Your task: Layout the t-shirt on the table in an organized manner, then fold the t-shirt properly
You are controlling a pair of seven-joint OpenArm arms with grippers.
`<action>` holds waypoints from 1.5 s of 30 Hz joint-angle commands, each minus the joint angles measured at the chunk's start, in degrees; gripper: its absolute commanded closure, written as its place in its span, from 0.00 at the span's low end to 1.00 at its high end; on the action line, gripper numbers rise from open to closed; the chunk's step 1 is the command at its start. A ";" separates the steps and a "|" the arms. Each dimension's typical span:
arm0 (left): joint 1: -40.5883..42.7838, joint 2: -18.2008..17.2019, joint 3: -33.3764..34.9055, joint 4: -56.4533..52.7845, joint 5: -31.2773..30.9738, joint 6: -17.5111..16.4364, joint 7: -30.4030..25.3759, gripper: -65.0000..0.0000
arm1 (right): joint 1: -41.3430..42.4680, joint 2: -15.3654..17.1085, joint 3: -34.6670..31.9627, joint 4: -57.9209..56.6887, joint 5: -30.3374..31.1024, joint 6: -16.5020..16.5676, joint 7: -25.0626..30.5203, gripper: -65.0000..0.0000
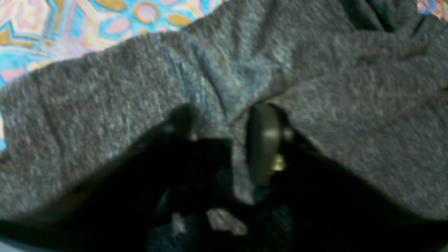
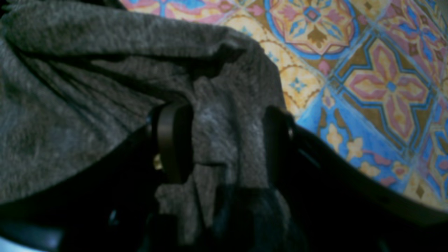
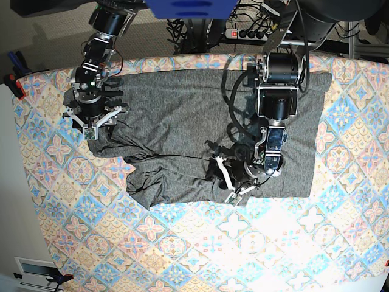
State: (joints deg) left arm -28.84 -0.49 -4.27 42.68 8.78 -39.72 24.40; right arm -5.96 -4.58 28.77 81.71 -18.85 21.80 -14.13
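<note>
The dark-grey t-shirt (image 3: 182, 115) lies spread across the far half of the table (image 3: 182, 243), its near left part bunched into folds. My left gripper (image 3: 236, 182) is down on the shirt's near hem. In the left wrist view its fingers (image 1: 264, 140) stand partly closed around a raised ridge of the t-shirt (image 1: 105, 105); the blur hides whether they clamp it. My right gripper (image 3: 94, 125) sits on the shirt's left edge. In the right wrist view this gripper (image 2: 224, 140) is open, with t-shirt fabric (image 2: 70, 105) lying between its wide-set fingers.
The patterned tablecloth (image 2: 367, 70) shows beside the shirt, also at the top left of the left wrist view (image 1: 70, 24). A power strip (image 3: 249, 33) and cables lie behind the table. Clamps (image 3: 15, 85) sit at the table's left edge.
</note>
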 commanded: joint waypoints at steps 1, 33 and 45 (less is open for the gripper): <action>-1.01 0.18 -0.17 0.36 0.50 -0.28 1.40 0.79 | -1.21 0.40 0.37 -0.79 -5.02 -0.75 -8.33 0.51; -18.24 -2.63 -14.76 16.45 -9.79 -0.28 18.45 0.94 | -0.86 0.40 0.72 -2.90 -5.02 -0.75 -8.33 0.51; -13.14 -7.73 -8.25 25.68 -9.61 -0.28 24.34 0.92 | -0.86 0.40 7.84 -7.21 -5.02 -0.75 -8.33 0.51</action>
State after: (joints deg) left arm -40.18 -8.80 -12.80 67.48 0.40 -39.38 49.76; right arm -4.73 -4.82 35.46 76.58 -15.92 24.82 -9.28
